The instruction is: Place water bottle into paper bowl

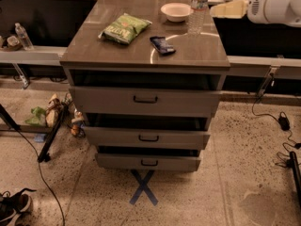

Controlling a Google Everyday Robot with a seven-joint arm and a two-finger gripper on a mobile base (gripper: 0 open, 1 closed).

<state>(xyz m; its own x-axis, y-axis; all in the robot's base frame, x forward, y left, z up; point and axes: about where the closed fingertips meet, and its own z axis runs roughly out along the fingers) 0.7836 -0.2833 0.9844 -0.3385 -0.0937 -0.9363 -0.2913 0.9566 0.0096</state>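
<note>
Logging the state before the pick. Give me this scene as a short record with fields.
water bottle: upright at the back right of the cabinet top, just right of the bowl, not in it
paper bowl: at the back of the top, looks empty
gripper: upper right, past the cabinet's right edge, beside the bottle, apart from it
other items: green snack bag on the left, dark packet near the middle
drawers: three, each pulled out a little
task status: bottle not yet in bowl
</note>
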